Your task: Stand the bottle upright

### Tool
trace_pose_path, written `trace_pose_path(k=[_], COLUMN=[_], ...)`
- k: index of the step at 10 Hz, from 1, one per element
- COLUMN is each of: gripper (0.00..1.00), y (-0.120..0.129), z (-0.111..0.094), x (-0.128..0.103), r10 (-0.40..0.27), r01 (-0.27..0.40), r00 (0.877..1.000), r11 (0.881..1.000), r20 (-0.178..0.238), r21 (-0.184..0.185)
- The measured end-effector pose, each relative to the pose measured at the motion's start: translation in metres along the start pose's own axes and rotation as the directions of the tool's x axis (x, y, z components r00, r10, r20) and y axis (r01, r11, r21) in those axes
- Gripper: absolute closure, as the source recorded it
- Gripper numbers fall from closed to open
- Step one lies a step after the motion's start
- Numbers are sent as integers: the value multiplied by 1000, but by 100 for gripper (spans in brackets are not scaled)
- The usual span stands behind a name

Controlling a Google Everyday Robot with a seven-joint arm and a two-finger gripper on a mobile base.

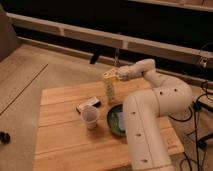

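The wooden bench [60, 142] is the biggest thing before me, its planks running from 9 to 3 o'clock. My white arm [150, 112] rises from the bench's 4 o'clock corner, bends at a fat elbow toward 3 o'clock and then reaches back across toward 12 o'clock. A dark green bowl [114, 126] sits near the bench's middle, partly hidden behind my arm. At the bowl's 9 o'clock, just beside it, a translucent cup [90, 119] stands upright with its mouth up. At the cup's 12 o'clock, close to it, lies a flat dark-and-white rectangular object [88, 105]. The bottle [109, 90], pale and ribbed, is near the bench's far edge, at about 12 o'clock from the bowl and 2 o'clock from the flat object; it looks upright, its foot on or just over the planks, though I cannot make out which. My pincer [111, 76] is right at the bottle's top, coming in from the 3 o'clock side. Whether it is clamped on the bottle or slack around it, I cannot tell.
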Motion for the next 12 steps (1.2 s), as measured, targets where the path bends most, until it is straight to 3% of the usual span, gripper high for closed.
trace_pose_path(k=[3,5,9,12], gripper=[100,94,100,100], y=[0,0,0,-11], z=[0,0,0,-3], x=[0,0,0,-13], r10=[0,0,0,-83], r01=[0,0,0,84], r00=[1000,1000,1000,996], r11=[1000,1000,1000,996], r20=[0,0,0,-24], r21=[0,0,0,11])
